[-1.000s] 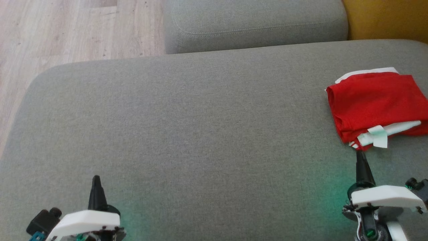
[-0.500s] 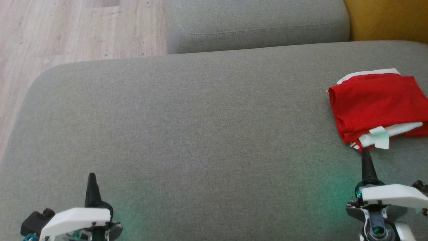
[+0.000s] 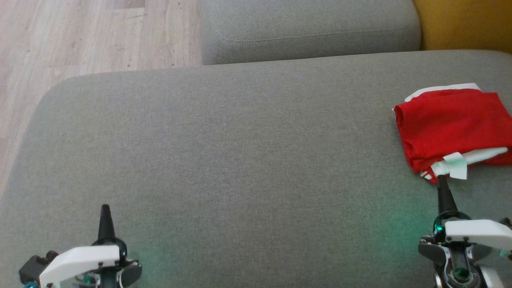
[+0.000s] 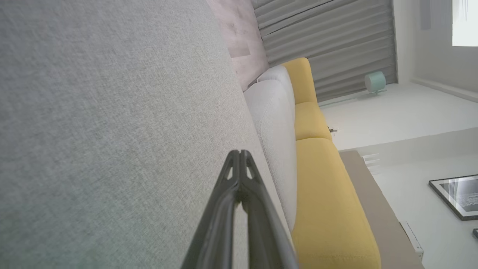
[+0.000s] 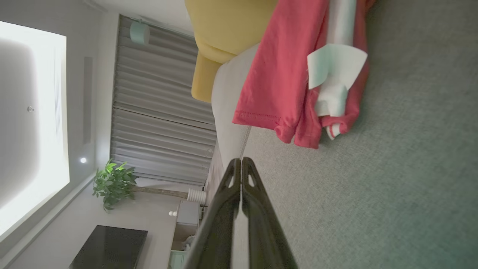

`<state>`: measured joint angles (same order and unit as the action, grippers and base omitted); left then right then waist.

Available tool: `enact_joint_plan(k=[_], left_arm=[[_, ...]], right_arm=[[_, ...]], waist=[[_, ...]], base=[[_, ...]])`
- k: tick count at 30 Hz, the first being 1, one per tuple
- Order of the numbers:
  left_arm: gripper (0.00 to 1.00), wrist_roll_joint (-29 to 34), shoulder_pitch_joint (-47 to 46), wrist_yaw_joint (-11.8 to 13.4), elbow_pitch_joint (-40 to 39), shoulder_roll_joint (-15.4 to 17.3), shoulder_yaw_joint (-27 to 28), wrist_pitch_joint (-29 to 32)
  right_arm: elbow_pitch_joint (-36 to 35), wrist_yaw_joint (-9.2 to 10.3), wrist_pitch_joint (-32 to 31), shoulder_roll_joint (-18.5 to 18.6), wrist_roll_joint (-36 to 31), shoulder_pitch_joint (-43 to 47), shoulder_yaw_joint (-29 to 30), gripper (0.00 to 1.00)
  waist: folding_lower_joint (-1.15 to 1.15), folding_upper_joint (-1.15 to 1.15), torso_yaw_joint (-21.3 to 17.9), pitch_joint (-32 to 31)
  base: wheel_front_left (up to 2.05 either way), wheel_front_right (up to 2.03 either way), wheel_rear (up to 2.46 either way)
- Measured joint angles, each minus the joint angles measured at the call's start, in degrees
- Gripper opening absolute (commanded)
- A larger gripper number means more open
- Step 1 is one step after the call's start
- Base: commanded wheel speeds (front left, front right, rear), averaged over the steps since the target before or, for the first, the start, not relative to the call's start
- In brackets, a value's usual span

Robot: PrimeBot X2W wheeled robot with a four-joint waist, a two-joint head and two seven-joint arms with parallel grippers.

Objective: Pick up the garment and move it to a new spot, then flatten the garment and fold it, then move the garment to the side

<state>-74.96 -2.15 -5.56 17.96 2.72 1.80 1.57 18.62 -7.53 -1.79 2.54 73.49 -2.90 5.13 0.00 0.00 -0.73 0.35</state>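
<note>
The garment (image 3: 450,126) is red with white trim, folded into a compact stack at the right edge of the grey sofa seat (image 3: 240,160); a white label sticks out of its near side. In the right wrist view the garment (image 5: 283,71) lies just beyond the fingertips. My right gripper (image 3: 441,180) is shut and empty, its tip just short of the garment's near edge. My left gripper (image 3: 105,208) is shut and empty over bare cushion at the lower left. Both wrist views show the fingertip pairs pressed together, left gripper (image 4: 239,152) and right gripper (image 5: 241,160).
A grey back cushion (image 3: 308,28) runs along the far side of the seat, with a yellow cushion (image 3: 464,24) at the far right. Wooden floor (image 3: 80,36) lies beyond the seat's left and far-left edges.
The picture has shifted slightly, so the camera has moved. Both grippers sit a little higher and further apart in the view. The right fingertip stays just short of the garment.
</note>
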Motion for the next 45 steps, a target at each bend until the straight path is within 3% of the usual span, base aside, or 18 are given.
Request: enact_joint_plan(k=[28,45], left_arm=[[0.00,-16.8,-1.2,-1.5,-1.8,-0.1,2.3,4.5],[0.00,-16.9,-1.2,-1.5,-1.8,-0.1,2.3,4.7]], right_arm=[[-2.3,0.00,-4.4,0.0,18.0,0.0,2.5,0.00],[-2.4,0.00,-4.4,0.0,18.3,0.0,2.6,0.00]], waist=[[0.00,0.00,0.7,-0.2],[0.00,0.00,0.7,-0.2]], base=[[0.00,0.00,0.00],[0.00,0.00,0.00]])
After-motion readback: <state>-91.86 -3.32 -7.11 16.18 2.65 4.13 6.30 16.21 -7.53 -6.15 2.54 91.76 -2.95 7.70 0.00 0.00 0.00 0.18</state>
